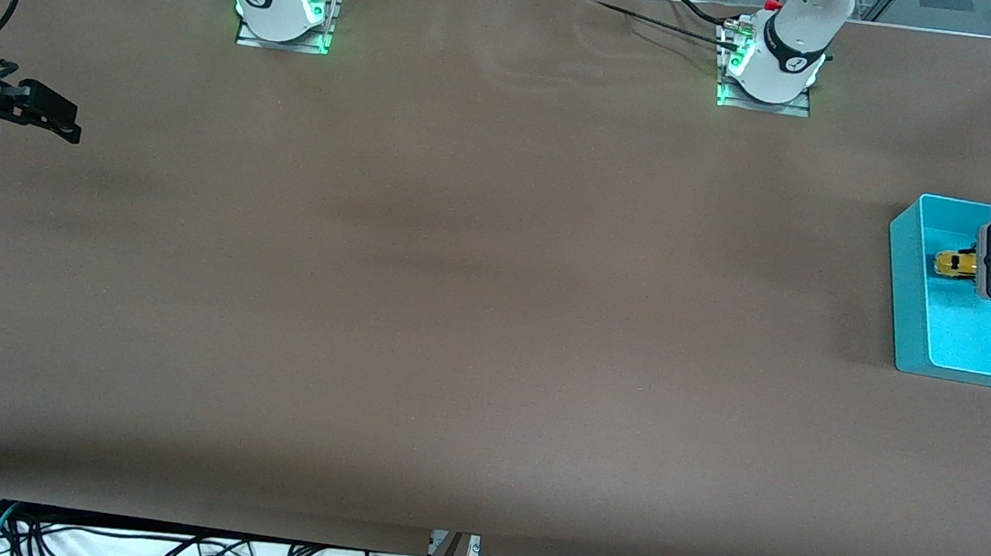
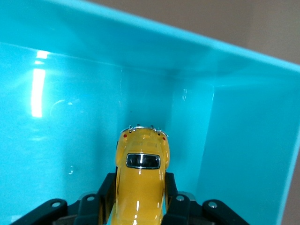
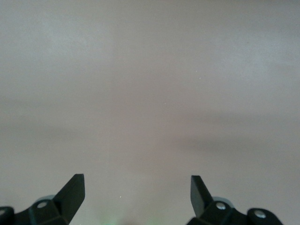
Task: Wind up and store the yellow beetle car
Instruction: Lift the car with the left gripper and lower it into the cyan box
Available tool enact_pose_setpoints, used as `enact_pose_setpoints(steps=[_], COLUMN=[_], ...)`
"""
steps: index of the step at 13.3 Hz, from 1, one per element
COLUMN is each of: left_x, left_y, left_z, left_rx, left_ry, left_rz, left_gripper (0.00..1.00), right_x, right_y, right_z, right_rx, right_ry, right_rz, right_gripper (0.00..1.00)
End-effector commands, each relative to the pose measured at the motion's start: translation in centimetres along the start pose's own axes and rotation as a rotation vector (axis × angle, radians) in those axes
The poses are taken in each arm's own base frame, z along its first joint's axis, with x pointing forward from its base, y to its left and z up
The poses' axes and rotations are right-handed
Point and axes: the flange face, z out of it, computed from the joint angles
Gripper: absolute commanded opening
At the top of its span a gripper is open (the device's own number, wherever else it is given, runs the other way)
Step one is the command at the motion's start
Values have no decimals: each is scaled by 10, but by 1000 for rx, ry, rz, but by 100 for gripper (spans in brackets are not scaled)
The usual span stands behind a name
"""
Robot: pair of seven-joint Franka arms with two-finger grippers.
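Note:
The yellow beetle car (image 1: 953, 264) is held inside the turquoise bin (image 1: 904, 293) at the left arm's end of the table. My left gripper (image 1: 980, 271) is shut on it. In the left wrist view the car (image 2: 140, 164) sits between the black fingers (image 2: 104, 192), its end pointing at a side wall of the bin (image 2: 70, 117). I cannot tell whether its wheels touch the bin floor. My right gripper (image 1: 60, 124) is open and empty, waiting over the right arm's end of the table; the right wrist view shows its gripper (image 3: 137, 187) over bare brown table.
The brown table (image 1: 455, 311) carries only the bin. The arm bases (image 1: 284, 7) stand along the edge farthest from the front camera. Cables hang below the nearest edge.

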Motion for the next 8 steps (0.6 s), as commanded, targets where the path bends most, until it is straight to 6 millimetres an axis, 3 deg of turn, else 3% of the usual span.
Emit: enact_pose_setpoints(steps=[1, 2, 3, 6, 8], left_x=[-2, -5, -7, -6, 4], left_y=[-3, -2, -1, -2, -6], left_z=[1, 0, -3, -13, -50], left_rx=[29, 32, 42, 43, 27], left_ry=[-4, -1, 16, 14, 5], left_rz=[16, 8, -10, -12, -15], left_gripper=[55, 87, 100, 100, 100], right_x=[-3, -3, -3, -3, -3], right_y=[-1, -1, -1, 0, 0], right_z=[-2, -2, -2, -2, -2], right_rx=[13, 14, 14, 15, 15], right_ry=[0, 0, 0, 0, 0], right_rz=[0, 2, 0, 2, 2], right_gripper=[100, 100, 100, 100, 100])
